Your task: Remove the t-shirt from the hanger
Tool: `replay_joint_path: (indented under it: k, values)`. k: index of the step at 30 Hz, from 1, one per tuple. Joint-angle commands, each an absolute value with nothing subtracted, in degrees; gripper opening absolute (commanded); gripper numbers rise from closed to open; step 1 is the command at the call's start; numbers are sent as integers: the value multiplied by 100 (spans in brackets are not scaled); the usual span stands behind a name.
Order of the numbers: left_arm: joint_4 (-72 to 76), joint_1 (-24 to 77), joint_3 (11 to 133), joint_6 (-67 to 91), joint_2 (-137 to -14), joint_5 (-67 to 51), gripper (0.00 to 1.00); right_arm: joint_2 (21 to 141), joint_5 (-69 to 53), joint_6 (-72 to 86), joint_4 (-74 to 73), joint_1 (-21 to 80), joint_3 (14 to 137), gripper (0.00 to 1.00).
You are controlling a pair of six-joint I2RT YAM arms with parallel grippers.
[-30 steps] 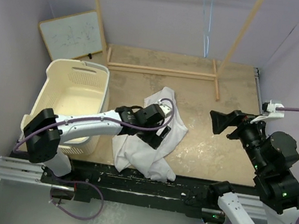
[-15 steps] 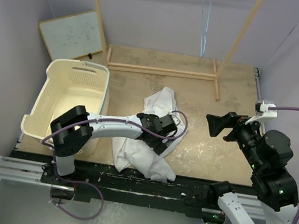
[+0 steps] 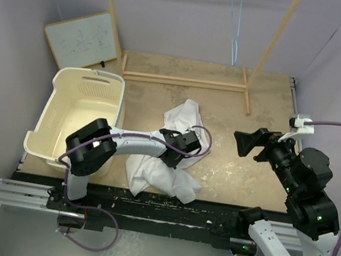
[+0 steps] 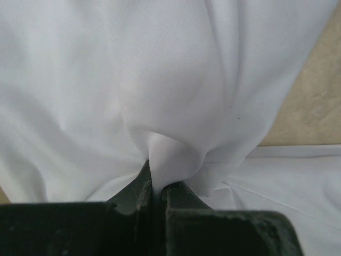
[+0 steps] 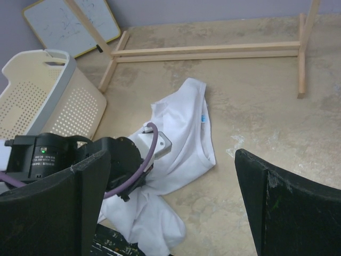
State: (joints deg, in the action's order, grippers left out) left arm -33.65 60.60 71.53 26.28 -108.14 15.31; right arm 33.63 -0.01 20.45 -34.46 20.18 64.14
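The white t-shirt lies crumpled on the table, off the hanger, its blue neck label facing up. My left gripper grips the shirt's middle. In the left wrist view the left gripper is shut, with a fold of the t-shirt pinched between its jaws. The thin light-blue hanger hangs bare at the back, between the rack poles. My right gripper hovers right of the shirt, open and holding nothing. From the right wrist the right gripper looks down on the t-shirt.
A cream laundry basket stands left of the shirt. A whiteboard leans at the back left. The wooden rack base and its two slanted poles cross the back of the table. The near table edge lies just below the shirt.
My left gripper went from open to shut on the shirt's cloth after moving down. The right arm barely moved.
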Motion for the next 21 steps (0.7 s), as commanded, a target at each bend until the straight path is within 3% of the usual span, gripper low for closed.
replay_joint_path:
  k: [1,11,21]
  values:
    - [-3825,5714,7193,2871,-10255,2122,0,3389,-110,2056,-3365,2004,6498,100]
    - [-4431,4307,8345,2099,-7725,2500,0,3527,28,2055,-3271,2004,6421,100]
    - [-5027,4014,10811,884,-7026,4801,0,3585,-85,2116,-3177,2004,6278,100]
